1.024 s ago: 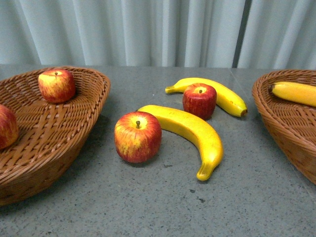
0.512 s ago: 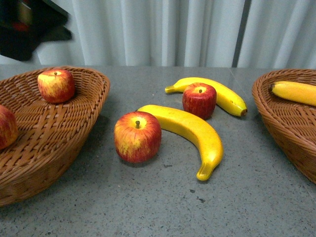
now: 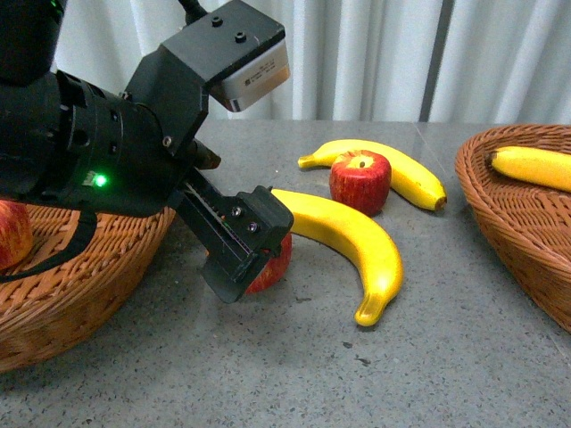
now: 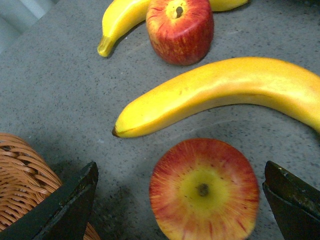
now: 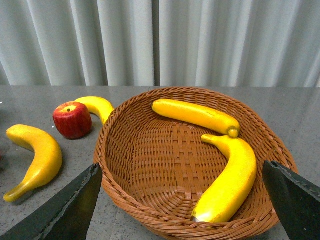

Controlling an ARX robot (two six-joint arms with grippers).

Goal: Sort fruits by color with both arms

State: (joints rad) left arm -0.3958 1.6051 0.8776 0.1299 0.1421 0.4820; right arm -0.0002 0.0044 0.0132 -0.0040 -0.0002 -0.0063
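Soft, even light is falling from above, laying faint shadows under the long banana (image 3: 348,236). The near apple (image 4: 204,192) is looking slightly blurred; the left arm (image 3: 107,152) is reading dark.

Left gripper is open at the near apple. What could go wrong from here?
The apple sits nearer one finger of the left gripper; closing could shove or roll it. The banana lies close behind and may get nudged. The other finger is beside the basket and might snag it.
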